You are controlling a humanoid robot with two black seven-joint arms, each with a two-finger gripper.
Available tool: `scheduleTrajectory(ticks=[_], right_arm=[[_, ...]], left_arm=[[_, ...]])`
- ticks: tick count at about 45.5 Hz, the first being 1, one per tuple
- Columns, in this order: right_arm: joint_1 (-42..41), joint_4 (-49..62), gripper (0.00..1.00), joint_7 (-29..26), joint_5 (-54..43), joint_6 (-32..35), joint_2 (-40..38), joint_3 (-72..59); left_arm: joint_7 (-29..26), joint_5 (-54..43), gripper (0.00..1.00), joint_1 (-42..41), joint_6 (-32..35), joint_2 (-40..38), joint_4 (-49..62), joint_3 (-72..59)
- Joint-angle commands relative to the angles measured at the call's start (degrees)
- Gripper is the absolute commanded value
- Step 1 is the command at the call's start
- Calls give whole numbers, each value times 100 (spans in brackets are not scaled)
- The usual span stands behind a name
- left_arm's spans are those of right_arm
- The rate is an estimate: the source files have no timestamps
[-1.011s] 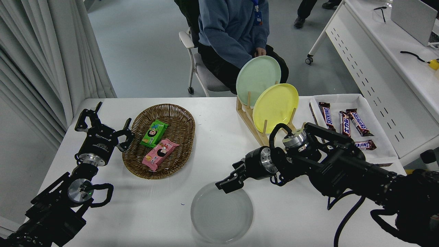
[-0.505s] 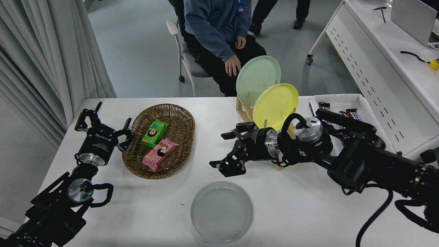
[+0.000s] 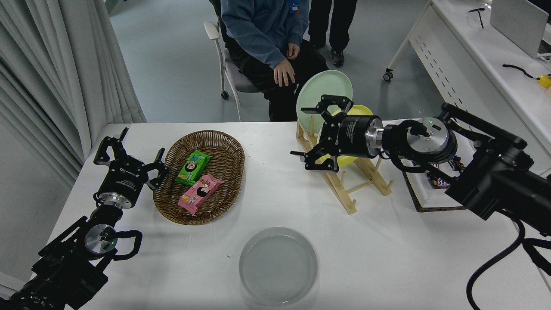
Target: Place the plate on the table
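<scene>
right gripper [image 3: 315, 134]: fingers spread wide, holding nothing, up in front of the rack plates, well apart from the task plate
right arm [image 3: 473, 163]: comes in from the right edge, runs leftward across the rack, covers most of the yellow plate
plate [image 3: 278, 265]: flat on the table near the front edge, centre of view, nothing touching it
plate look: round, pale grey-white, shallow raised rim, faint concentric rings on the inside, nothing on it (reads slightly translucent against the white top, can't confirm material)
table [image 3: 387, 258]: white, plain top
rack [image 3: 344, 181]: wooden peg rack, behind and to the right of the plate
mint-green plate [image 3: 316, 92]: upright in the rack's far slot
yellow plate [image 3: 344, 160]: upright just in front of the green one, only slivers show around the gripper
tray [image 3: 424, 196]: right of the rack, candy bars in it, mostly hidden by the arm
basket [image 3: 228, 172]: wicker, oval, left of centre, holds a green snack pack [image 3: 193, 167] and a pink one [image 3: 200, 193]
left gripper [image 3: 129, 161]: parked lower left beside the basket, fingers apart, holding nothing
person [image 3: 262, 30]: seated at the far side, blue top, one hand on knee
</scene>
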State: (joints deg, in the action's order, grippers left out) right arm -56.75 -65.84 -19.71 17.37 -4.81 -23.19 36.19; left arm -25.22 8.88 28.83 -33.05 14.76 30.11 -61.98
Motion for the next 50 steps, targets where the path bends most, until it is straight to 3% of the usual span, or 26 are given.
scheduleTrajectory(ticks=[1, 18, 32, 50], right_arm=[[462, 36, 100, 1565, -980, 322, -239, 872], [1060, 607, 100, 2419, -1411, 691, -239, 1935], [1394, 2145, 100, 2638, -1605, 1139, 218, 2832], [1719, 3314, 100, 2762, -1658, 1667, 579, 2920]], left_arm=[[0, 0, 100, 0, 0, 0, 3, 2], [0, 0, 100, 0, 0, 0, 3, -7], [0, 0, 100, 0, 0, 0, 3, -7], [0, 0, 100, 0, 0, -9, 3, -7]])
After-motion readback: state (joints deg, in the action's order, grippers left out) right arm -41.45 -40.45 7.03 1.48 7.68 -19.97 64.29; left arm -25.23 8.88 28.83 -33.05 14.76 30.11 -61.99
